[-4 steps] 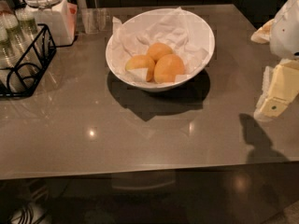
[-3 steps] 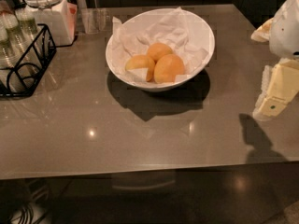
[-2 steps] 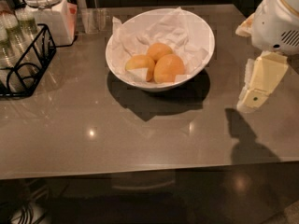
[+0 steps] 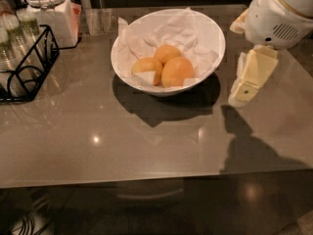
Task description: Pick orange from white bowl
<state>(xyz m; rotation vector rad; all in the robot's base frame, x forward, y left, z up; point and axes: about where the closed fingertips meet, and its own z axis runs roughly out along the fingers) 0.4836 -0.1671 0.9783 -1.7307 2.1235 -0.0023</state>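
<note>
On the grey table (image 4: 122, 141), the white bowl (image 4: 216, 37) sits toward the back, lined with crumpled paper (image 4: 181, 28). The orange (image 4: 177, 71) lies in it at the front right, touching two smaller oranges (image 4: 166, 53). The gripper (image 4: 243, 88) hangs just right of the bowl, above the tabletop and apart from the fruit; it stands fully open. A lidded jar (image 4: 49, 9) and a black wire rack (image 4: 29, 67) stand far left.
</note>
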